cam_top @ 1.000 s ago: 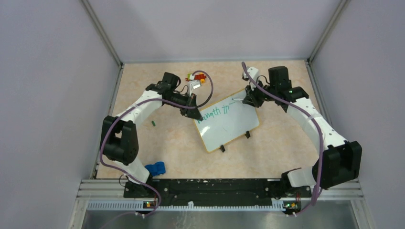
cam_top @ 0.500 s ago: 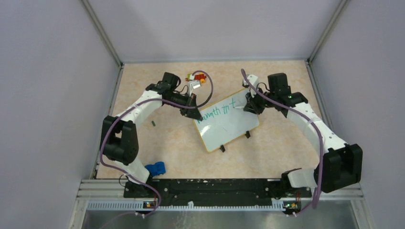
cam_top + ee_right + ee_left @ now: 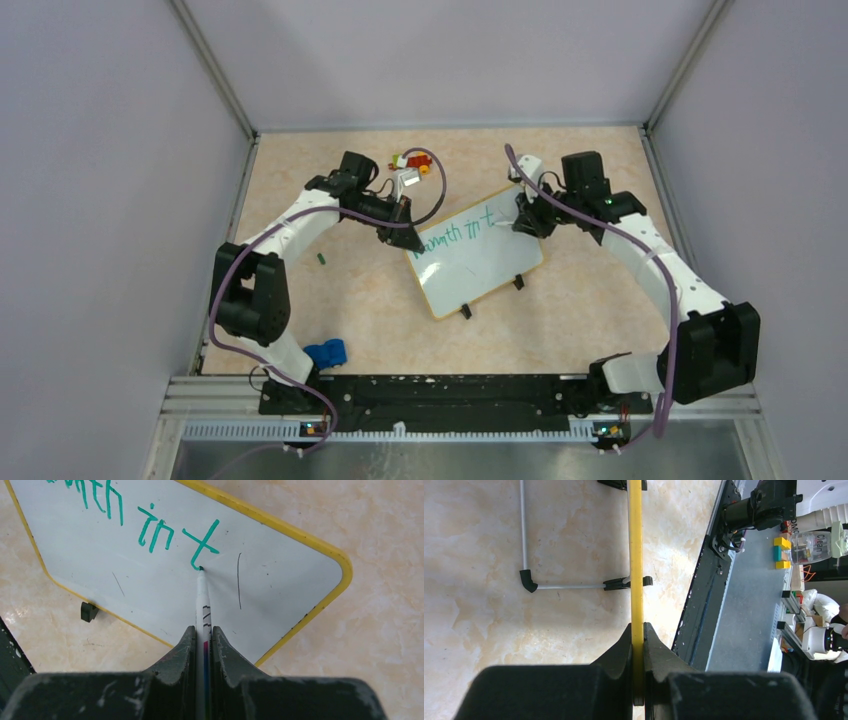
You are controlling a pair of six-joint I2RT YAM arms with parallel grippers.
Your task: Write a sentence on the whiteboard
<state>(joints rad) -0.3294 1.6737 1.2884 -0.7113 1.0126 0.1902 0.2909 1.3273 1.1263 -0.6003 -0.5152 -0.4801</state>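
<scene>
— Whiteboard (image 3: 480, 262)?
— In the bench's (image 3: 330, 300) middle. My left gripper (image 3: 637, 630) is clamping its rim, my right gripper (image 3: 203, 635) pinching the marker (image 3: 202, 600) at the sentence (image 3: 155, 532) — pressing harder, I'm risking skidding it.

The whiteboard (image 3: 150, 595) reads "in t"; a bottle (image 3: 811, 547) reads "Clean".

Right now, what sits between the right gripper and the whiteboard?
Only the marker: the right gripper clamps it, and its tip touches the whiteboard at the green lettering, seen in the right wrist view.
</scene>
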